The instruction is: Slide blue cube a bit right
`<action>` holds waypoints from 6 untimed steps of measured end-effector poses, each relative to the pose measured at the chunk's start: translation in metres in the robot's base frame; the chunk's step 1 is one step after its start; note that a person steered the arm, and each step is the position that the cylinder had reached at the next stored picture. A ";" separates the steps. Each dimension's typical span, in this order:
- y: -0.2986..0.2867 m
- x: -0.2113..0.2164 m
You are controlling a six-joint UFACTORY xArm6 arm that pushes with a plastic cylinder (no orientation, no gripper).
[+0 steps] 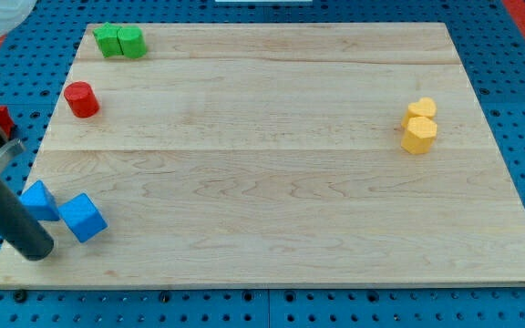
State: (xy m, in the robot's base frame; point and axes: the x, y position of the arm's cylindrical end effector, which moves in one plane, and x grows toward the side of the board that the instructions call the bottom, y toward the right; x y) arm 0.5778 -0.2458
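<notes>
The blue cube (83, 217) lies near the board's bottom left corner. A second blue block (39, 200), flatter and angular, lies just left of it, touching or nearly touching. My dark rod comes in from the view's left edge, and my tip (36, 250) rests on the board just below the second blue block and left of and slightly below the blue cube, a short gap away.
Two green blocks (119, 41) sit together at the top left. A red cylinder (81, 99) lies below them. Two yellow blocks (419, 125) sit together at the right. The wooden board (272, 182) rests on a blue pegboard.
</notes>
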 end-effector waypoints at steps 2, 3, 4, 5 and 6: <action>0.129 -0.084; 0.097 -0.071; 0.073 -0.070; 0.134 -0.070; 0.171 -0.070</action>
